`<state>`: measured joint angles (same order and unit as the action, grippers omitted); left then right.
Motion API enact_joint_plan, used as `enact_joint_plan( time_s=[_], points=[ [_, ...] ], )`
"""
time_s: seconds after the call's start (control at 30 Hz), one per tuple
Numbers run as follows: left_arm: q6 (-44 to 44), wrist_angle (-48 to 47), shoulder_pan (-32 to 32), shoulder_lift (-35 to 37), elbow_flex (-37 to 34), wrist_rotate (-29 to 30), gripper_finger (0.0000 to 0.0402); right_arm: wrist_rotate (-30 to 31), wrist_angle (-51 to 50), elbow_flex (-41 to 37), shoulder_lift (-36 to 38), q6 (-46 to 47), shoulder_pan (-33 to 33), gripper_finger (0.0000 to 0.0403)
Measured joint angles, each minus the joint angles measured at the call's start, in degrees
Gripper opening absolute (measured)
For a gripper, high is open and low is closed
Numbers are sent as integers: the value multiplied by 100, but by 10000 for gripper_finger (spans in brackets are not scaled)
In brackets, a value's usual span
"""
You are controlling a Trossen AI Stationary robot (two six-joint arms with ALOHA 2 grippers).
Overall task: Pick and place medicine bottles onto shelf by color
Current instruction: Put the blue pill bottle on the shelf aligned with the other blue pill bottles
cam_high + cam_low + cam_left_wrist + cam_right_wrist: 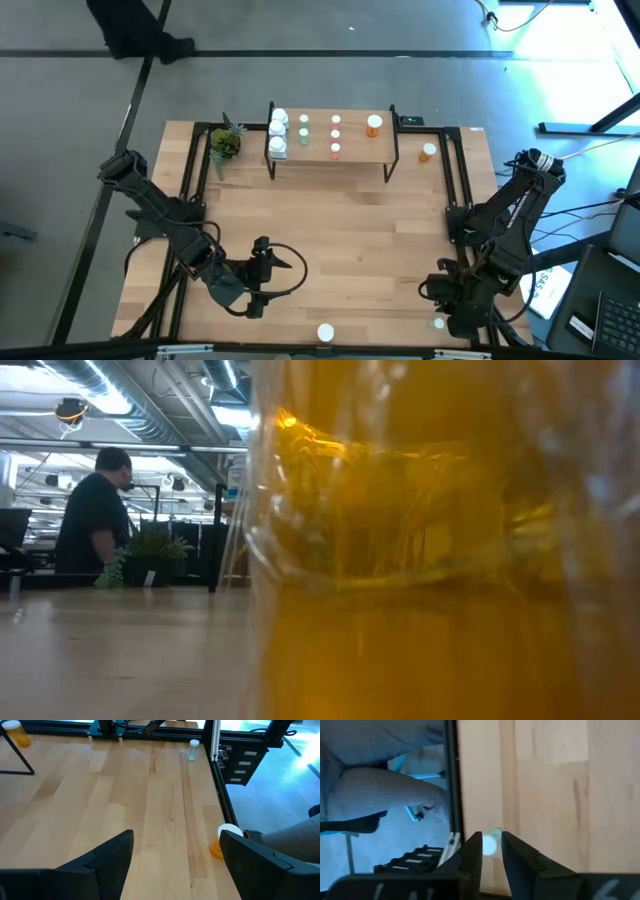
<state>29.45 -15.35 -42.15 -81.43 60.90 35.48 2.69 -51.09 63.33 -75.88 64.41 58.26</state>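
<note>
1. Shelf of light wood on thin black legs (350, 150) stood at the table's far edge, well apart from both grippers.
2. Right gripper (492, 851), near right corner, was open narrowly above a pale green white-capped bottle (490, 843).
3. Left gripper (175, 865) hung wide open, empty.

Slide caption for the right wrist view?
Right gripper jaws narrowly open above a pale green white-capped bottle at the wooden table's edge.
</note>
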Motion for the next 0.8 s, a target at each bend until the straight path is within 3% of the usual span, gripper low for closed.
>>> enact_joint_plan(
  time_s=[0.23,0.43,0.53,0.63,0.8],
  points=[
    [0,1,0,1,0,0,290,-259,-217,0,0,-422,-32,70],
    [0,2,0,0,0,0,290,-452,-217,0,-2,-632,-31,13],
    [-2,2,0,0,0,0,290,-406,-215,0,-2,-640,-31,5],
    [0,2,0,0,0,0,290,-395,-217,0,-3,-621,-33,24],
    [-42,2,0,0,0,-49,290,-388,-215,0,-4,-622,-31,92]
  ],
)
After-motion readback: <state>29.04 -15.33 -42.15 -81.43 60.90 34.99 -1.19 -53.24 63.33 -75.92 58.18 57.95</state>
